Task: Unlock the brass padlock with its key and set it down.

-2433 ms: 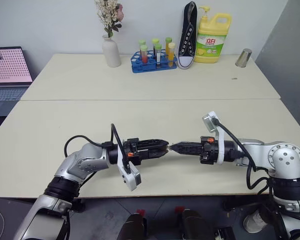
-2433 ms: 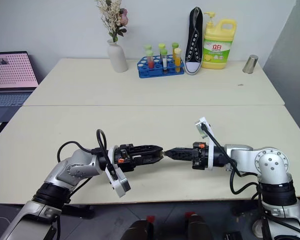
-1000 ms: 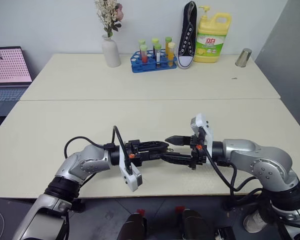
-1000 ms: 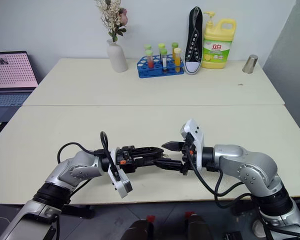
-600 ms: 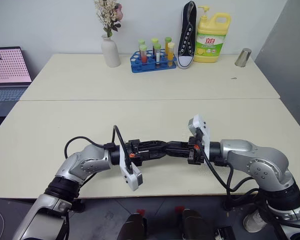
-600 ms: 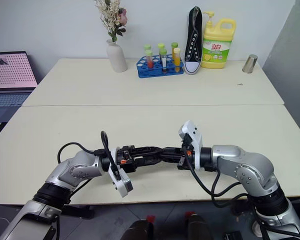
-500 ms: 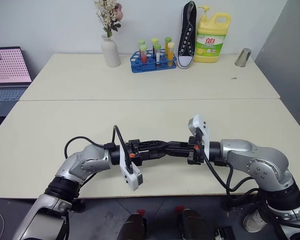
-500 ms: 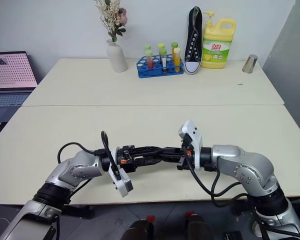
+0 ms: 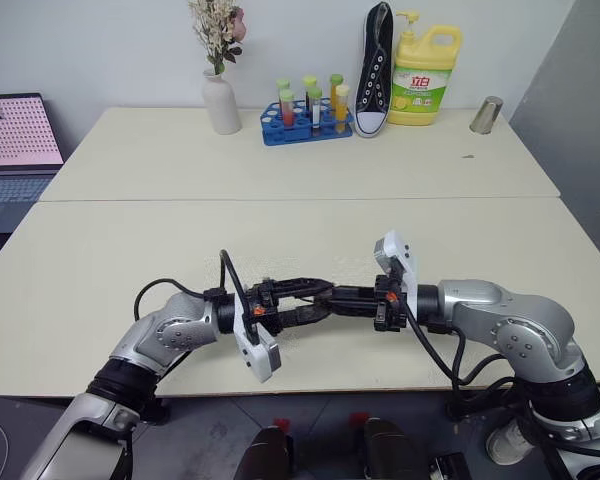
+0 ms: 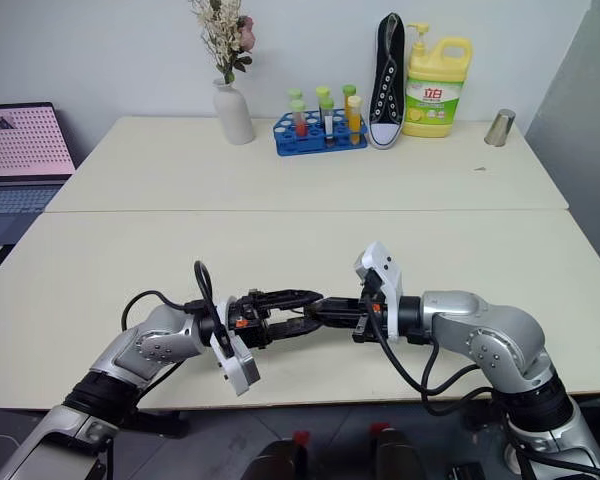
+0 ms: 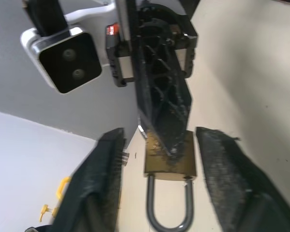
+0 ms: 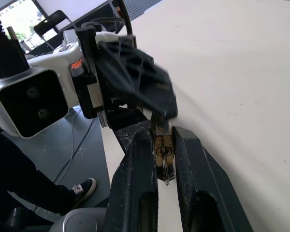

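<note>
Pinched between the clenched black fingers of the right tool (image 12: 164,145), small golden-brass padlock (image 11: 170,157) with silvery U-shaped shackle, held above the front edge of the cream table (image 9: 300,240), flanked without contact by the spread fingers of the released left tool (image 11: 159,159).

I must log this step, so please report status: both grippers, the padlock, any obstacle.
Right gripper shut on the brass padlock. Left gripper open, fingers either side of the lock, not touching. Key not discernible. Nothing in the way.
</note>
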